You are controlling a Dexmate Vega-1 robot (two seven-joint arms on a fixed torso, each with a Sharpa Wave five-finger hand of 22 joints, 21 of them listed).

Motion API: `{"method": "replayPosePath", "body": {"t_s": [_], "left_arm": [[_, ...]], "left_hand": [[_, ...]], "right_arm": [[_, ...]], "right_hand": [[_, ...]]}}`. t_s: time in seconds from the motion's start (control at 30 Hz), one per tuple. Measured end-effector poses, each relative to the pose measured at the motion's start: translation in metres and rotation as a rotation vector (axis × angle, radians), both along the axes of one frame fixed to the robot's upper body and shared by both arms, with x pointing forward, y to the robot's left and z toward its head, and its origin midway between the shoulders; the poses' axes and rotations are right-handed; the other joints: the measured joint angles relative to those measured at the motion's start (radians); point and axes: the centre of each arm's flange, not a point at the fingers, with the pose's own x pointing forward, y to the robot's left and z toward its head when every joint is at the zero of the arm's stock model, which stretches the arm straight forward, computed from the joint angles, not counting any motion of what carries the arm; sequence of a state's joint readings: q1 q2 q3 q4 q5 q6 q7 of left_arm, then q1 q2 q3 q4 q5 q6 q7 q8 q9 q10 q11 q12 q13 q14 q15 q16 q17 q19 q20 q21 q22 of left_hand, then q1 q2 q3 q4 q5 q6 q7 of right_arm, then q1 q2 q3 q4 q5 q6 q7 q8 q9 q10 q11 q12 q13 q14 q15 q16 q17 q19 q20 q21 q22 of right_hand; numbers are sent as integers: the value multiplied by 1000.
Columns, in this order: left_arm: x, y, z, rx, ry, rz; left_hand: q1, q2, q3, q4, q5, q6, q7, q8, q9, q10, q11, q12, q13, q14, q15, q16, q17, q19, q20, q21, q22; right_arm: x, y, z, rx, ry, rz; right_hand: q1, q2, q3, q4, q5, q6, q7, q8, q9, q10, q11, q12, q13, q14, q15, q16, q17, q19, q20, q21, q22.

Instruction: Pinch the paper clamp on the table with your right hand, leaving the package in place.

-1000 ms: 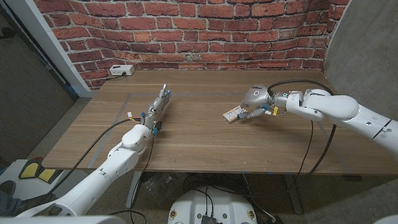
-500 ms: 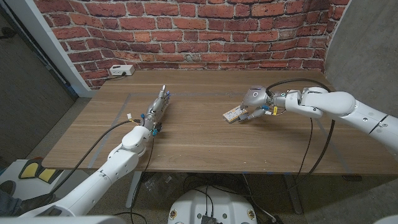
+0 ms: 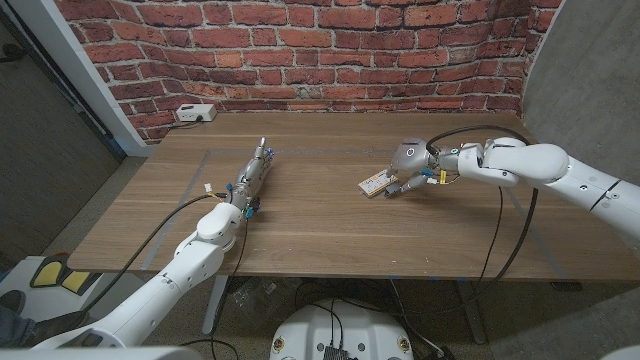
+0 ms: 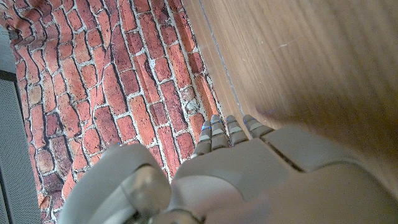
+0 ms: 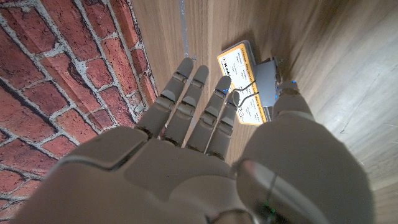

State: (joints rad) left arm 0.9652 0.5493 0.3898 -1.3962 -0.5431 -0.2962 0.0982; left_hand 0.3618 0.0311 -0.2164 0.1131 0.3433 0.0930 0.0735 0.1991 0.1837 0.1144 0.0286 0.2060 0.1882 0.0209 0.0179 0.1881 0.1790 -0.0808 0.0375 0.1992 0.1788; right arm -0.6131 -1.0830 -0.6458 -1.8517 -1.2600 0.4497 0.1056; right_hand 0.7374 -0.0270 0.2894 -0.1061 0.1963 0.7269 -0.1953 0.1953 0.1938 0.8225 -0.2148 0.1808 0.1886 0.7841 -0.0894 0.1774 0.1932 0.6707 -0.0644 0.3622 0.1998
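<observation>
From the head camera we saw the right hand (image 3: 408,170) just right of table (image 3: 320,215) centre, at about two o'clock, touching the yellow package (image 3: 375,184). The right wrist camera showed us the grey clamp (image 5: 266,79) clipped on that package (image 5: 239,73), with the fingers (image 5: 194,96) spread above it, gripping nothing. The left hand (image 3: 255,170) stood at ten o'clock, fingers straight and together.

right hand (image 3: 408,172) fingers spread, left hand (image 3: 254,172) fingers extended
</observation>
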Motion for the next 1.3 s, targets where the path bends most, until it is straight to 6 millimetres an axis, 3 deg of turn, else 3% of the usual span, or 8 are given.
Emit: {"method": "replayPosePath", "body": {"t_s": [1.3], "left_arm": [[1, 4, -7, -19, 12, 3]], "left_hand": [[3, 3, -7, -1, 0, 0, 0, 0, 0, 0, 0, 0, 0, 0, 0, 0, 0, -6, 6, 0, 0]], "right_arm": [[8, 13, 6, -64, 13, 23]], "right_hand": [[-26, -3, -12, 12, 0, -11, -11, -10, -1, -34, 2, 0, 0, -8, 2, 8, 5, 0, 0, 1, 0]]}}
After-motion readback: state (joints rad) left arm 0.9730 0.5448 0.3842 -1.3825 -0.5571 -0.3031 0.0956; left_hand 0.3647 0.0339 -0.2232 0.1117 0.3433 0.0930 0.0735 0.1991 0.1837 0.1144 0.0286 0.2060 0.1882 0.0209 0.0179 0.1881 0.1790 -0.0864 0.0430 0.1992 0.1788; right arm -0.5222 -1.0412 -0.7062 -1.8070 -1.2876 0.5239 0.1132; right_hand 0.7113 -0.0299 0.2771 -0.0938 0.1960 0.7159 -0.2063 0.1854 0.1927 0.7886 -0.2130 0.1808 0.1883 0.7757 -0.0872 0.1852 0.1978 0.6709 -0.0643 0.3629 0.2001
